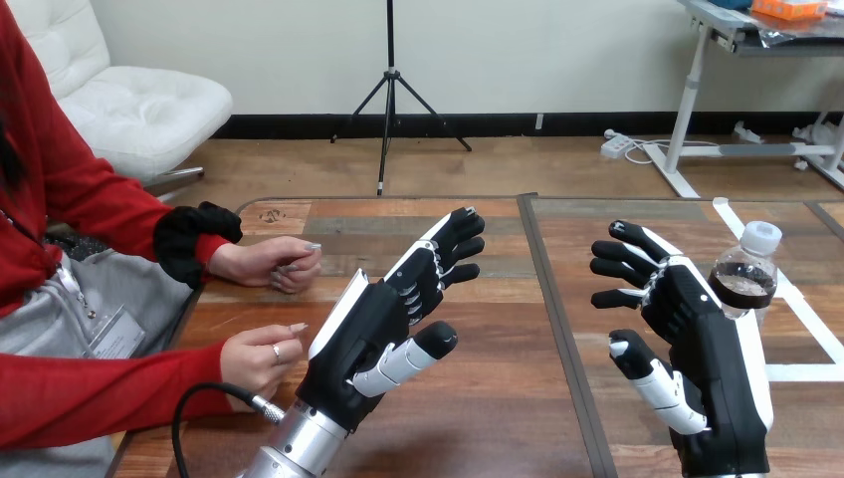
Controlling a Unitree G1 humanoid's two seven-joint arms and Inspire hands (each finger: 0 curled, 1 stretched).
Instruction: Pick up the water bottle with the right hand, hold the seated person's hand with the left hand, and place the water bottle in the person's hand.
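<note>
Water bottle (746, 264) of clear plastic, white-capped, dark-banded, stood on the wooden surface (498, 418) at one o'clock from the right hand (702, 344), fingers apart like the left hand's (383, 319).

The wooden table (498, 418) has a dark seam (557, 329) running near to far down its middle. A water bottle (746, 274) stands upright at its far right, beside white tape lines (808, 371). The person's far hand (269, 264) and near hand (259, 357) lie at its left edge.

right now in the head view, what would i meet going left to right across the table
person's near hand and far hand, level with each other → left hand → right hand → water bottle, partly behind the right hand
</note>
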